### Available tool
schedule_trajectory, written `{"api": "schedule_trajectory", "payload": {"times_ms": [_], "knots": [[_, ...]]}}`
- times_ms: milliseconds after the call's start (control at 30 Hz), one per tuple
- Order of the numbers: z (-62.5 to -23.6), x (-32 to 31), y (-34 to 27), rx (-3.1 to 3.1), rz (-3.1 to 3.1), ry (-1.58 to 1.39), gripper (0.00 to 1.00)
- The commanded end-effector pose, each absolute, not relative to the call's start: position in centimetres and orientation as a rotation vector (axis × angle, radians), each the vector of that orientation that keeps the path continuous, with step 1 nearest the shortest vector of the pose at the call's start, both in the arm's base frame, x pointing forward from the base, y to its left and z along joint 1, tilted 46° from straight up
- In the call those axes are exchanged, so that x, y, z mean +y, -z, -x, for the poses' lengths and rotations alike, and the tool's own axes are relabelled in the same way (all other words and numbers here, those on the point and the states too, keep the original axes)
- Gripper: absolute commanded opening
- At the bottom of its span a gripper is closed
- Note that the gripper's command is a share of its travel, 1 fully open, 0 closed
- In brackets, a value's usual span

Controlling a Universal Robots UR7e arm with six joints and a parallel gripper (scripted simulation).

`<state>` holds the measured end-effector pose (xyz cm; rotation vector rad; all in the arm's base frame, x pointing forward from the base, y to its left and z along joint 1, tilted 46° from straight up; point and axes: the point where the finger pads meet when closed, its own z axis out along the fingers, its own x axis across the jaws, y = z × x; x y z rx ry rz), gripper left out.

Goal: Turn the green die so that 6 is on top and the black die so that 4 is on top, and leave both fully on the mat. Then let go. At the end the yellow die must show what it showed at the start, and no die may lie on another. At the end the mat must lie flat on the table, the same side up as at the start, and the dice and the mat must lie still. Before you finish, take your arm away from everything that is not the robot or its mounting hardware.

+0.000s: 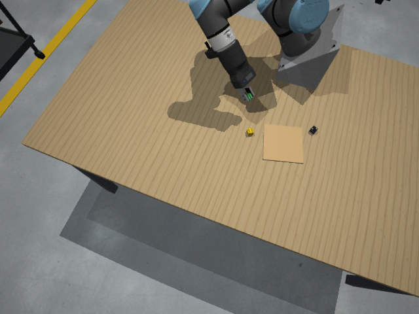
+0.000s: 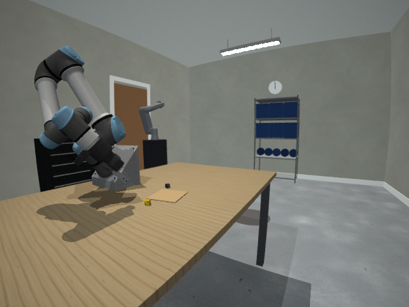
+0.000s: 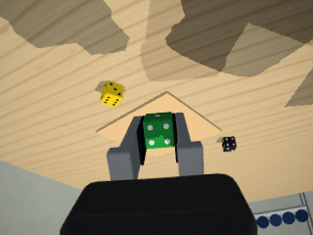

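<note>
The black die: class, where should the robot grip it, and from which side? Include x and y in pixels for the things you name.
Probably by two opposite upright faces, coming from above: the black die point(image 1: 313, 129) point(image 2: 167, 185) point(image 3: 229, 144) is a small cube on the table beside the mat point(image 1: 283, 143) point(image 2: 167, 195) point(image 3: 168, 104), its sides unobstructed. The hand point(image 1: 249, 97) point(image 2: 121, 185) point(image 3: 159, 128) must first release the green die point(image 1: 249, 96) point(image 3: 158, 131).
</note>
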<state>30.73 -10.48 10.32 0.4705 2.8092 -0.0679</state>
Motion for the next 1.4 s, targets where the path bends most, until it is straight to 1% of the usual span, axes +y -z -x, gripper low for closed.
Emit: {"api": "schedule_trajectory", "payload": {"times_ms": [0,167,567,1033,1367], "knots": [[-30.7,-10.6,-10.4,2.794,-0.446,-0.072,0.40],[-30.8,-10.7,-10.5,2.771,-0.425,-0.197,0.40],[-30.7,-10.8,-10.5,2.744,-0.394,-0.357,0.40],[-30.7,-10.9,-10.5,2.738,-0.391,-0.376,0.40],[-30.6,-12.1,-9.4,2.738,-0.391,-0.376,0.40]]}}
